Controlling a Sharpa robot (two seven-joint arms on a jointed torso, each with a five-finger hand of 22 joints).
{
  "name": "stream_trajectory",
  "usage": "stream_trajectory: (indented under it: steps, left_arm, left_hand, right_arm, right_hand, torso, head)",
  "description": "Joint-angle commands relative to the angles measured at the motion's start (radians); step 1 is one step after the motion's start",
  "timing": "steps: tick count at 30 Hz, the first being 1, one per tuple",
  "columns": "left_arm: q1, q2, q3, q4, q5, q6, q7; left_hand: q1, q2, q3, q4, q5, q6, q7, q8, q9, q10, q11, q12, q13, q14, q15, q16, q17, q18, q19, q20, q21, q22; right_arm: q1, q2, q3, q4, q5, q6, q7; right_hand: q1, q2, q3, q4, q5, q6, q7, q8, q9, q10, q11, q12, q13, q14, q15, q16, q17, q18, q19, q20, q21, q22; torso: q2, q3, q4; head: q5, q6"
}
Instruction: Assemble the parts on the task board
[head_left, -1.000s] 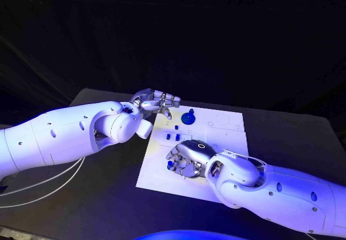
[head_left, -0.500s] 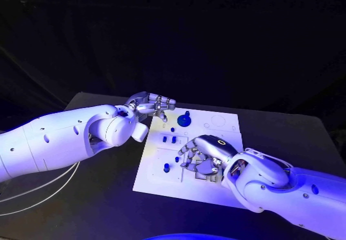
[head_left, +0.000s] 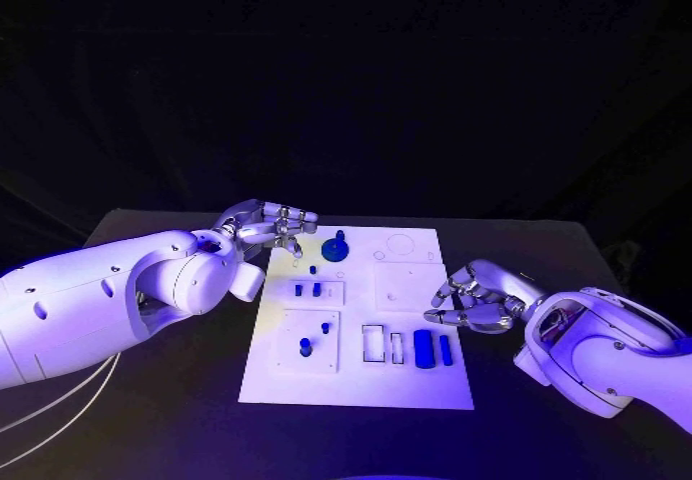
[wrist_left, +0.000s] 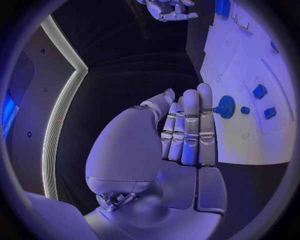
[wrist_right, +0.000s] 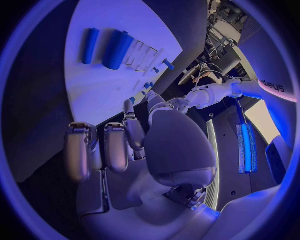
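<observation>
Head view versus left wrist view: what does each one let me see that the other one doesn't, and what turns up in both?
The head view gives the layout: the whole outline of the white board on the black table, with the left arm and right arm reaching in from either side.

The left wrist view gives the inner side of the left hand: fingers straight, side by side, holding nothing. It also shows the teeth on the blue gear.

Both show the board, the gear, the two small blue blocks and the right hand.
</observation>
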Motion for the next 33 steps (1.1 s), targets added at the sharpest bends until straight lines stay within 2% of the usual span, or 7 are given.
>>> stream_trajectory:
  steps: [1,5,10,17,24,27,33]
  left_arm:
    - [-0.001,0.001,0.000,0.001,0.005,0.018,0.009]
    - [-0.003,0.002,-0.001,0.001,0.006,0.021,0.009]
    - [-0.004,0.002,-0.002,0.001,0.006,0.022,0.009]
    - [-0.004,0.001,-0.002,0.001,0.007,0.023,0.010]
    - [-0.004,-0.001,-0.002,0.002,0.009,0.028,0.012]
    - [-0.004,-0.001,-0.002,0.003,0.010,0.033,0.013]
    - [-0.004,0.000,-0.002,0.001,0.010,0.035,0.014]
  left_hand:
    - [-0.002,0.011,0.000,-0.004,0.003,-0.006,-0.003,0.007,-0.001,-0.005,0.000,0.004,0.001,-0.009,-0.002,-0.004,-0.001,0.014,0.004,0.002,-0.007,-0.001]
    - [-0.002,0.011,0.000,-0.004,0.003,-0.006,-0.003,0.007,-0.001,-0.005,0.000,0.004,0.001,-0.009,-0.002,-0.004,-0.001,0.014,0.004,0.002,-0.007,-0.001]
    - [-0.002,0.011,0.000,-0.004,0.003,-0.006,-0.003,0.007,-0.001,-0.005,0.000,0.004,0.001,-0.009,-0.002,-0.004,-0.001,0.014,0.004,0.002,-0.007,-0.001]
    - [-0.004,0.010,-0.001,-0.003,0.003,-0.007,-0.003,0.007,-0.001,-0.005,0.000,0.005,0.001,-0.009,-0.001,-0.004,-0.002,0.014,0.004,0.002,-0.007,-0.001]
    - [-0.004,0.010,-0.001,-0.003,0.003,-0.007,-0.003,0.007,-0.001,-0.005,0.000,0.005,0.001,-0.009,-0.001,-0.004,-0.002,0.014,0.004,0.002,-0.007,-0.001]
    - [-0.004,0.010,-0.001,-0.003,0.003,-0.007,-0.003,0.007,-0.001,-0.005,0.000,0.005,0.001,-0.009,-0.001,-0.004,-0.002,0.014,0.004,0.002,-0.007,-0.001]
    - [-0.011,0.012,-0.003,0.001,0.003,-0.008,-0.003,0.008,-0.002,-0.008,0.001,0.008,0.002,-0.009,-0.001,-0.004,-0.003,0.014,0.005,0.003,-0.009,-0.003]
  right_arm:
    - [-0.017,-0.010,-0.003,0.016,-0.053,-0.014,-0.085]
    - [-0.045,-0.013,-0.005,0.024,-0.109,-0.026,-0.135]
    - [-0.071,0.002,-0.006,0.019,-0.141,-0.024,-0.177]
    - [-0.099,0.037,-0.008,-0.001,-0.150,-0.016,-0.197]
    - [-0.117,0.066,-0.008,-0.020,-0.160,-0.003,-0.203]
    - [-0.122,0.077,-0.008,-0.028,-0.161,0.001,-0.204]
    - [-0.127,0.097,-0.008,-0.043,-0.162,0.004,-0.209]
  right_hand:
    - [-0.001,0.011,-0.013,0.003,-0.005,-0.009,0.001,0.007,0.010,-0.003,-0.003,0.003,0.006,0.057,0.000,0.005,0.003,-0.017,0.054,-0.001,0.010,0.225]
    - [-0.011,0.011,-0.038,0.019,-0.005,-0.012,-0.001,0.016,0.024,-0.003,-0.004,0.009,0.015,0.059,-0.001,0.010,0.011,-0.019,0.058,-0.001,0.018,0.228]
    - [-0.037,0.014,-0.077,0.053,0.004,-0.016,-0.004,0.028,0.045,-0.003,-0.006,0.014,0.025,0.060,-0.002,0.016,0.019,-0.020,0.060,-0.002,0.022,0.230]
    - [-0.052,0.022,-0.094,0.057,-0.005,-0.020,-0.005,0.032,0.054,-0.002,-0.006,0.016,0.030,0.060,-0.002,0.018,0.022,-0.020,0.061,-0.003,0.025,0.230]
    - [-0.051,0.022,-0.095,0.056,-0.005,-0.019,-0.006,0.033,0.055,-0.002,-0.006,0.016,0.030,0.060,-0.002,0.019,0.023,-0.020,0.061,-0.003,0.024,0.230]
    - [-0.051,0.023,-0.096,0.056,-0.005,-0.019,-0.006,0.034,0.056,-0.002,-0.007,0.017,0.031,0.060,-0.003,0.020,0.024,-0.020,0.060,-0.003,0.024,0.230]
    - [-0.050,0.025,-0.097,0.056,-0.005,-0.018,-0.006,0.035,0.057,-0.002,-0.007,0.016,0.030,0.060,-0.003,0.019,0.023,-0.020,0.060,-0.003,0.022,0.230]
  torso:
    - [-0.005,0.0025,-0.0117]
    - [-0.006,0.0035,-0.0141]
    - [-0.007,0.0010,-0.0108]
    - [-0.006,-0.0006,-0.0107]
    - [-0.006,-0.0012,-0.0124]
    - [-0.005,-0.0024,-0.0107]
    - [-0.005,-0.0013,-0.0082]
  head:
    - [-0.010,-0.004]
    - [-0.014,-0.007]
    - [-0.018,-0.014]
    - [-0.015,-0.016]
    - [-0.008,-0.021]
    - [-0.010,-0.023]
    - [-0.004,-0.026]
